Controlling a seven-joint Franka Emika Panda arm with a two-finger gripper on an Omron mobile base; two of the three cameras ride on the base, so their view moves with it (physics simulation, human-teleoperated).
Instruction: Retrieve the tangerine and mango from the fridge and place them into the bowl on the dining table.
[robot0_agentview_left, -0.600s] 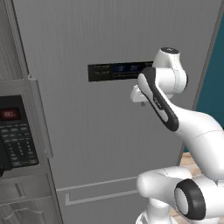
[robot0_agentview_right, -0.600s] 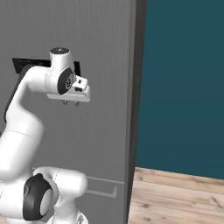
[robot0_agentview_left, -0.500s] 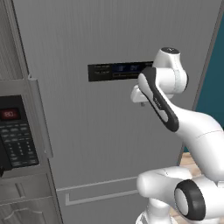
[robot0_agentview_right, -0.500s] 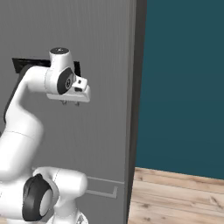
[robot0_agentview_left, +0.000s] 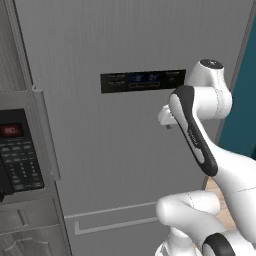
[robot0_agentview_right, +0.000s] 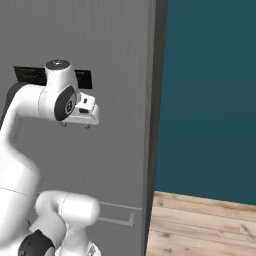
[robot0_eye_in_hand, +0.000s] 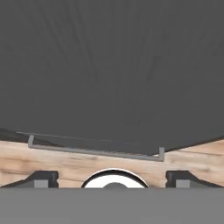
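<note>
Nearest the cameras, the white arm rises from the base and bends forward, carrying the gripper at about mid-height in front of the fridge, close to its face but not touching it as far as the base views show. In the hand view the two dark fingertips stand far apart at the bottom corners with nothing between them, so the jaws are wide open and hold nothing. They point down along the fridge front, toward the wooden floor. The fridge is shut: a tall light-grey ribbed front with a dark display panel just above the hand, and a thin horizontal bar handle low on the lower section, lying well below the jaws with its long axis level. The door's free edge runs vertically, off to the hand's left. Tangerine and mango are presumably inside, behind the closed front. Opening must come first, probably at that edge or handle.
</note>
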